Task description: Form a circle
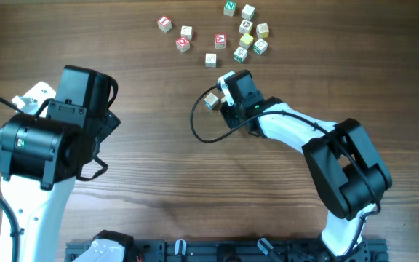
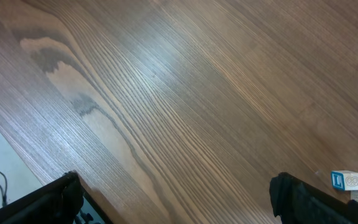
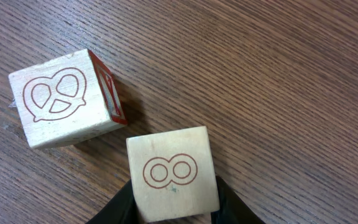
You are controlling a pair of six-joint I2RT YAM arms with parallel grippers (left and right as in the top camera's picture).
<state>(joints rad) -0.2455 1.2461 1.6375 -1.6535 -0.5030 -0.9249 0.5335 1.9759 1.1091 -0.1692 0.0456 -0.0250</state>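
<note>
Pale wooden cubes (image 1: 220, 40) with red, green and yellow markings are lying scattered along the far side of the bench (image 1: 151, 167). They are not making a ring. The tightest group is a clump (image 1: 249, 46) of three cubes sitting close together at the right end of the scatter. Two of them are showing green marks and one a yellowish face. More cubes are lying just beyond the clump, and red-marked ones are spreading out to its left.

The right fingers (image 3: 235, 210) are standing partly closed on the held cube (image 3: 173, 171), with one dark finger pressing each side. Its top face is showing two linked rings drawn in red-brown. It is sitting on the near side of the scatter, apart from the clump. A pretzel cube (image 3: 61, 102) is lying just beside it, turned askew and showing a red-framed side face. I cannot tell whether the two are touching.

The left fingers (image 2: 300, 198) are standing wide open over the wood grain and gripping nothing, well to the left of the cubes.
</note>
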